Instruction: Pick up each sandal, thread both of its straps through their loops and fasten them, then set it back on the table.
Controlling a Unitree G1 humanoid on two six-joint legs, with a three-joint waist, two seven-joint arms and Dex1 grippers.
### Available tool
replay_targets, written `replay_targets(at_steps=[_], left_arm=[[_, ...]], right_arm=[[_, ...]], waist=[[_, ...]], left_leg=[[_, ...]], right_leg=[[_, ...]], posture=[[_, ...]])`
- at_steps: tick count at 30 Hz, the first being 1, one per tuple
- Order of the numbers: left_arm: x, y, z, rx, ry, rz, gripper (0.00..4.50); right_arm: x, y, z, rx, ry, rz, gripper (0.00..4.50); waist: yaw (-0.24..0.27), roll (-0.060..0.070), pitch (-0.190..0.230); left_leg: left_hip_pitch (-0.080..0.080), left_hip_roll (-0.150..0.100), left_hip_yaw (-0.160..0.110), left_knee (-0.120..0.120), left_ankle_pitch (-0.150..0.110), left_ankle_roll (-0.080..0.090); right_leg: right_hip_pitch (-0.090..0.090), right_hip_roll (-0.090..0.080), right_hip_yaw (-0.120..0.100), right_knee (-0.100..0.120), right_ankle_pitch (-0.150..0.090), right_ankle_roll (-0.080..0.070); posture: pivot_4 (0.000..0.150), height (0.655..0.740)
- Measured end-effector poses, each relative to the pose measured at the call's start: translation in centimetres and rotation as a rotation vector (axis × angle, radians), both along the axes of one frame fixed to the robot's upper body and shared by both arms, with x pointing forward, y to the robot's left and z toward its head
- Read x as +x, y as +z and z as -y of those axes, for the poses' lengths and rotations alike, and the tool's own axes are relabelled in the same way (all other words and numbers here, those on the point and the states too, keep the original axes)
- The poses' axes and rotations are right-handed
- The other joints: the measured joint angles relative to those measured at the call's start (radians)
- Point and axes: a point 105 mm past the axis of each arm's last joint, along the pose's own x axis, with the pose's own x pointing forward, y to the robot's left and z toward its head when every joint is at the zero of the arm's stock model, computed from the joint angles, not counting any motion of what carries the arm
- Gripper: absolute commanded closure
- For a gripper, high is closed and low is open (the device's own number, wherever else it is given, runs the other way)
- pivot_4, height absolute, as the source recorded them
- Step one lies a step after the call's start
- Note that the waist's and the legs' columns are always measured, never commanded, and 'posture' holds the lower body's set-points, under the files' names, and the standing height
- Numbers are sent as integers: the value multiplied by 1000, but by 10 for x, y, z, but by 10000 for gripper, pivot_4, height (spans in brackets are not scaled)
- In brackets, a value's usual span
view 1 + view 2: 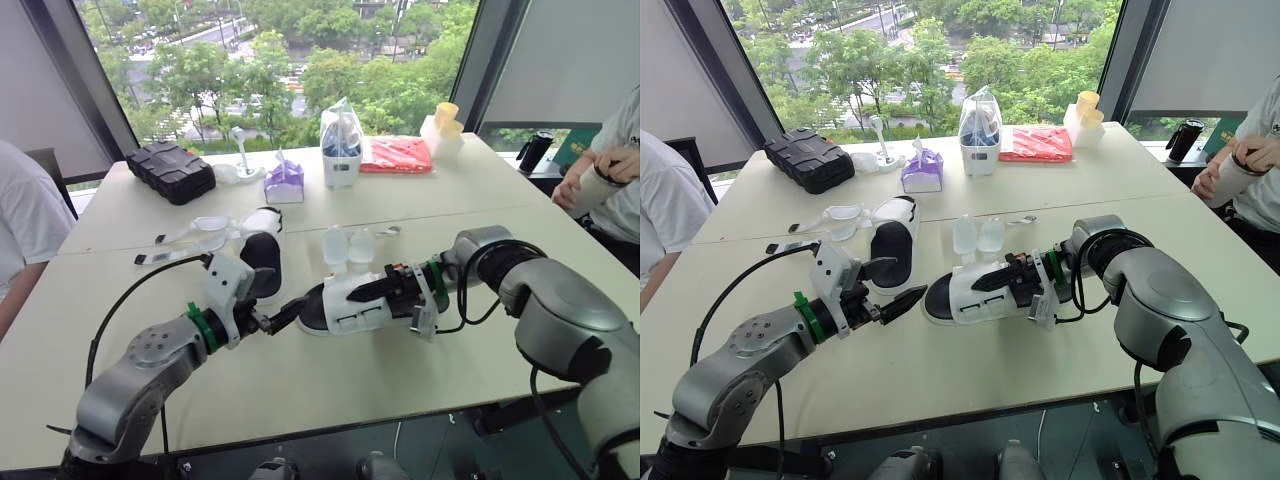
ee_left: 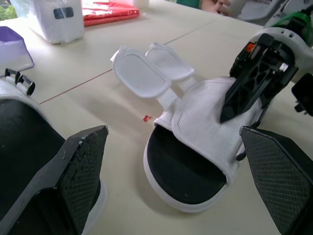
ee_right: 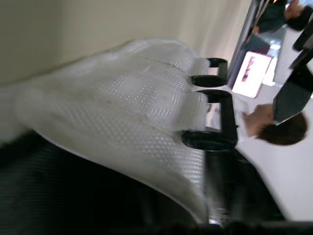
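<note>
Centre sandal (image 1: 970, 298) lies flat on the table (image 1: 970, 375). Both straps (image 1: 978, 236) are unthreaded and splayed on the tabletop at the sandal's far side. My left gripper (image 1: 902, 282) hovers just off the sandal's left end, fingers spread wide, holding nothing. My right gripper (image 1: 992, 278) lies on the sandal's mesh upper; whether it pinches the mesh, I cannot tell. Second sandal (image 1: 890, 240) sits left of the first, just beyond my left gripper.

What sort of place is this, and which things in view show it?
Probably a meeting room or office on an upper floor: tall windows look down on treetops, pale tables stand pushed together, and people sit at the sides.
</note>
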Motion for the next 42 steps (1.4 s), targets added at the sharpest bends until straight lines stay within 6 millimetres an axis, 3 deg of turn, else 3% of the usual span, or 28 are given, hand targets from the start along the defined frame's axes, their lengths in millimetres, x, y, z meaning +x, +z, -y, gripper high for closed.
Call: replay_targets(at_steps=[3,6,10,14,16,19,26,30,35,42], left_arm=[[-1,-1,1,5,-20,2,0],[-1,-5,-1,24,-45,-5,0],[5,-12,-3,50,-84,-11,0],[10,-18,-5,83,-131,-7,0],[13,-21,-6,88,-153,-6,0],[15,-26,-3,100,-195,-6,8165],[23,-35,0,124,-276,-10,44345],[33,-47,8,141,-316,-30,44781],[37,-58,21,159,-364,-45,44781],[47,-63,35,183,-388,-41,44781]], right_arm=[[-1,17,9,16,-87,-83,307],[-3,37,22,33,-183,-164,307],[-3,39,36,19,-312,-279,307],[7,38,62,50,-579,-402,307],[8,48,69,123,-690,-492,307],[9,59,68,222,-744,-605,0],[16,61,77,307,-834,-957,0],[13,54,77,306,-830,-1112,0],[13,53,74,316,-820,-1166,0],[10,36,70,303,-820,-1222,0]], waist=[[1,0,0],[-3,0,0],[-17,0,0],[-25,0,0],[-28,0,1],[-30,0,1],[-25,0,1],[-26,0,1],[-26,0,1],[-25,0,2]], left_leg=[[0,0,0,0,0,0],[1,0,0,0,-4,7],[1,1,0,0,-5,8],[1,1,0,0,-5,9],[1,1,1,0,-6,10],[3,2,0,0,-7,11],[6,1,-1,1,-8,12],[5,1,0,1,-9,14],[4,1,0,1,-10,13],[4,0,1,1,-11,13]], right_leg=[[0,0,0,0,0,0],[2,0,0,-1,0,0],[3,0,-1,-2,0,0],[4,0,-1,-3,0,0],[4,0,-1,-3,0,1],[7,1,-2,-4,0,1],[12,0,-3,-8,0,0],[13,-1,-2,-14,0,0],[13,-2,-3,-16,1,3],[13,-2,-3,-16,2,3]], posture=[[1500,7400],[1500,7400],[1500,7400],[1500,7400],[1500,7400],[1500,7400],[1500,7400],[1500,7400],[1500,7400],[1500,7400]])
